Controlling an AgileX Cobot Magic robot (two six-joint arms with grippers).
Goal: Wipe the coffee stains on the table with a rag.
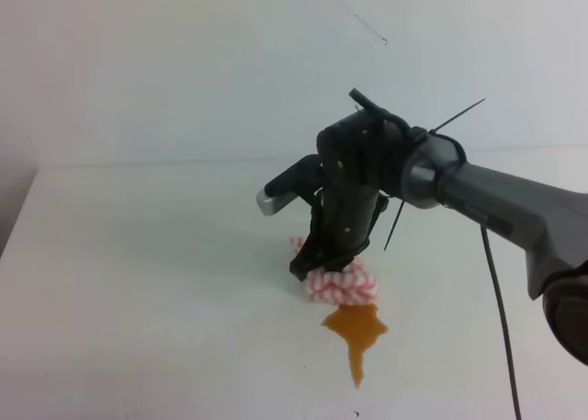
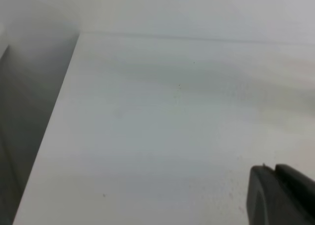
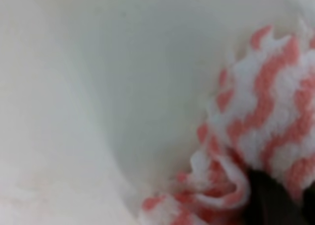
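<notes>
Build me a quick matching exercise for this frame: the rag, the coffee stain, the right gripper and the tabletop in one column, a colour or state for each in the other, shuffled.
Column 1:
1. rag
2. coffee stain
3. right gripper
4. table

Column 2:
A. plain matte white, bearing everything else
B. orange-brown puddle with a thin spike toward the camera
C. pink-and-white zigzag stripes, bunched up at the puddle's far edge
D. black, shut on the cloth and pointing down

Pairs: 1-C, 2-B, 3-D, 4-A
</notes>
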